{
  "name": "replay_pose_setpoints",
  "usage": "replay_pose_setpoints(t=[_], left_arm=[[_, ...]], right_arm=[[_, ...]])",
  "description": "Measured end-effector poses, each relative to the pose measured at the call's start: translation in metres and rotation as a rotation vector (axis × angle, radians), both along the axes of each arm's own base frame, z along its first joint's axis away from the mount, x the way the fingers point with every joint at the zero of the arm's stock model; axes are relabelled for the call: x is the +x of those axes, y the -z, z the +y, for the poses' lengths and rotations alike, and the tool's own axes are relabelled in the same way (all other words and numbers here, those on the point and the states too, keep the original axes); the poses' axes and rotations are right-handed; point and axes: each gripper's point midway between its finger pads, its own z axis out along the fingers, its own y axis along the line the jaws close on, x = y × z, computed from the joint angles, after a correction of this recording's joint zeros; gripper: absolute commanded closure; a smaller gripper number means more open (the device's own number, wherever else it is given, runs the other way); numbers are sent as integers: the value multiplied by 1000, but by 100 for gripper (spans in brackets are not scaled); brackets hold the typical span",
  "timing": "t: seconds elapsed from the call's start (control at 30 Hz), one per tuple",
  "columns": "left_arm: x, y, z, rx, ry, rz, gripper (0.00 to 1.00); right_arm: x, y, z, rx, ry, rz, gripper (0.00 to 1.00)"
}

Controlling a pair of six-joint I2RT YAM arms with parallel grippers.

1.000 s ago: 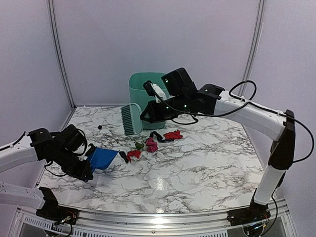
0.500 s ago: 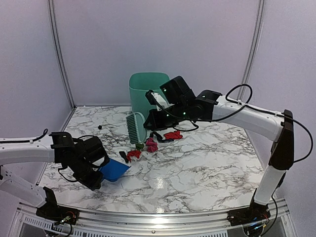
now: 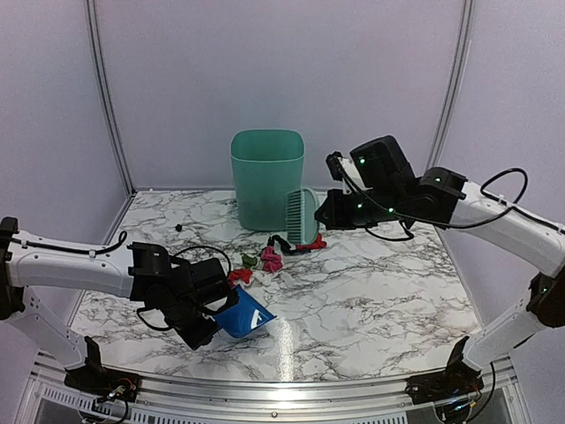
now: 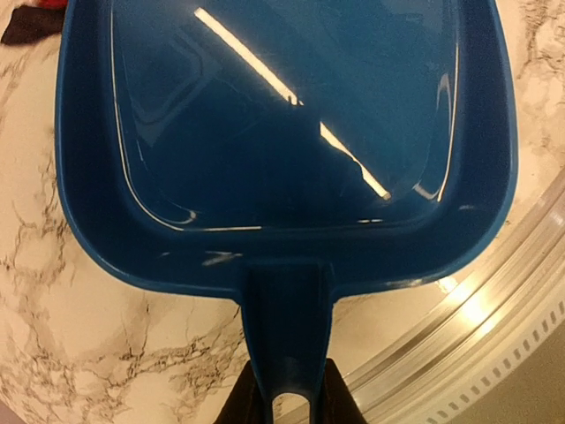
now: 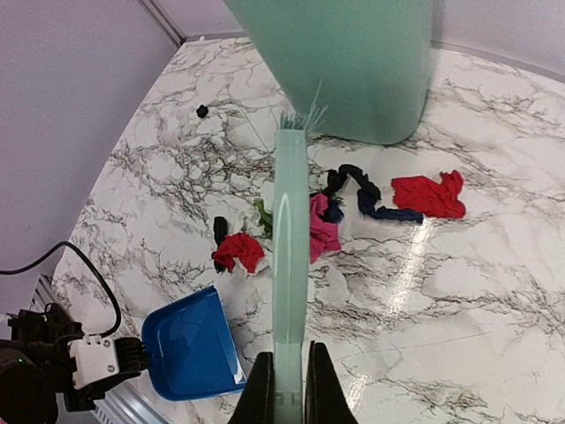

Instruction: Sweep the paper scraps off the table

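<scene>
The paper scraps (image 3: 269, 258) lie mid-table in front of the bin: red (image 5: 238, 251), magenta-pink (image 5: 323, 229), green (image 5: 263, 215), black (image 5: 360, 190), and a second red one (image 5: 428, 194). My left gripper (image 3: 201, 329) is shut on the handle of the blue dustpan (image 3: 243, 315), (image 4: 291, 402), whose empty pan (image 4: 282, 132) rests near the table's (image 3: 371, 309) front rail. My right gripper (image 3: 328, 212) is shut on the green hand brush (image 3: 302, 215), (image 5: 290, 397), held above the table in front of the scraps; the brush (image 5: 290, 265) points at them.
A tall green bin (image 3: 267, 178) stands at the back centre, just behind the scraps. A small black bit (image 3: 178, 227) lies at the back left. The metal rail (image 3: 291, 389) runs along the near edge, close to the dustpan.
My left arm has carried the dustpan right and nearer, toward the front rail. My right arm has swung the brush from left of the bin to its right side.
</scene>
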Motion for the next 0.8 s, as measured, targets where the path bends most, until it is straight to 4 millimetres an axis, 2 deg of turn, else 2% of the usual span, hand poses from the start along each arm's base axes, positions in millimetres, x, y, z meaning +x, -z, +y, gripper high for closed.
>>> replay_pose_setpoints(t=[0.13, 0.23, 0.33, 0.47, 0.63, 0.8], left_arm=[[3, -1, -26, -9, 110, -10, 89], [9, 4, -45, -4, 179, -9, 88], [17, 10, -70, -5, 246, -10, 87], [28, 20, -100, -14, 309, -18, 81], [32, 33, -110, 2, 346, -16, 67], [32, 34, -109, 7, 365, -20, 63]], right_arm=[[3, -4, -34, 9, 94, -13, 100], [4, -3, -52, 7, 149, -12, 100], [4, -4, -64, 3, 184, -16, 100], [3, -8, -71, 12, 211, -20, 100], [-3, -4, -79, 15, 236, -7, 100], [-6, -3, -86, 13, 253, -4, 100]])
